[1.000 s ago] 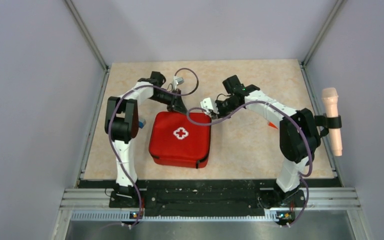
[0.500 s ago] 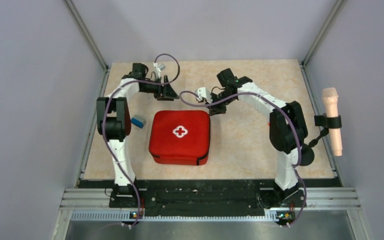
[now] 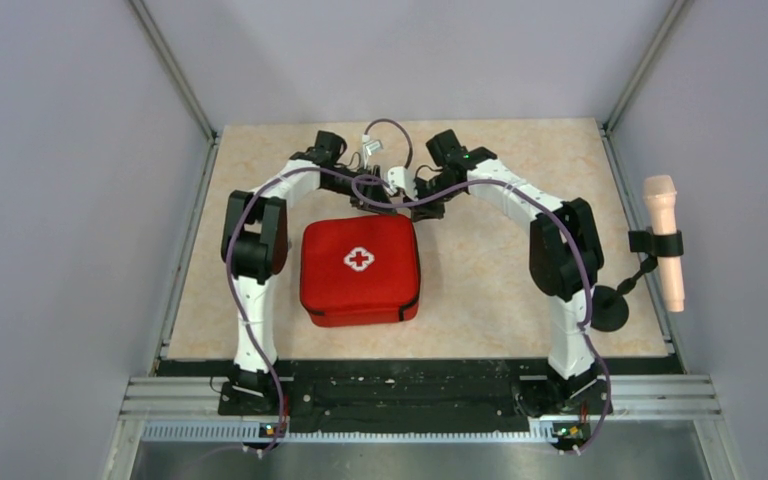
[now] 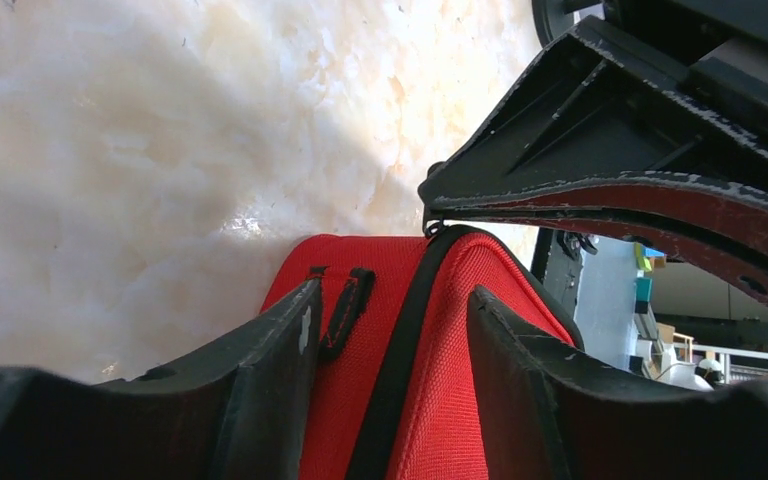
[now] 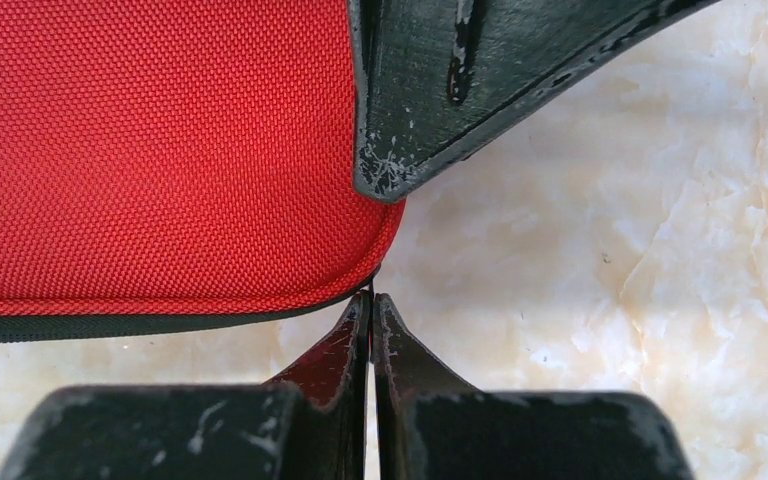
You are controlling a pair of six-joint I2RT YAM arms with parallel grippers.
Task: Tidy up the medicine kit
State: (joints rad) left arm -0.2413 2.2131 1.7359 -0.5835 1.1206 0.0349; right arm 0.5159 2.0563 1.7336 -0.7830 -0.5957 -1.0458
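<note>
The medicine kit (image 3: 360, 290) lies zipped shut in the middle of the table, red with a white cross on its lid. My left gripper (image 3: 380, 209) is open at its far edge. In the left wrist view the left gripper (image 4: 392, 300) straddles that edge, with red fabric (image 4: 380, 265) and the black zip band between its fingers. My right gripper (image 3: 415, 212) sits at the kit's far right corner. Its tips (image 5: 371, 297) are shut on a thin dark zip pull where the kit (image 5: 160, 150) rounds off. One left finger (image 5: 400, 150) hangs just beyond them.
The beige marbled table (image 3: 520, 160) is walled in grey on three sides. A pale handle-shaped object (image 3: 662, 240) is clamped at the right wall above a black round base (image 3: 610, 310). Purple cables loop over both wrists. A metal rail (image 3: 420, 395) runs along the near edge.
My left arm pulled a little to the left, then swung back to the kit's far edge with its jaws now open. The right gripper stayed shut and shifted slightly left.
</note>
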